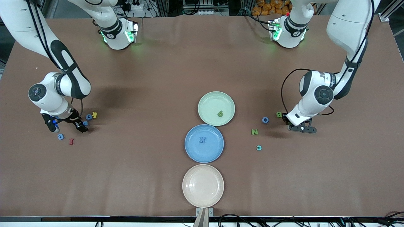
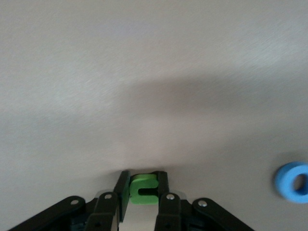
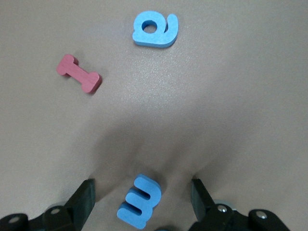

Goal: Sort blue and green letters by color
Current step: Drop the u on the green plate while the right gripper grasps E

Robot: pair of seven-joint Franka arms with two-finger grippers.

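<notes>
- Two grippers low at the table, one at each end.
- Left gripper (image 2: 143, 188) clenched on green letter, beside blue O (image 1: 265, 119).
- Right gripper (image 3: 143, 192) spread wide around blue m (image 3: 140, 201), nothing grasped.
- Green plate (image 1: 208, 100) holds green letter (image 1: 220, 113); blue plate (image 1: 193, 150) holds blue X (image 1: 202, 140).

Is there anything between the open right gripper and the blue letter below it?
Nothing visible. The right gripper is open, with the blue foam letter m lying on the brown table between its fingers.
</notes>
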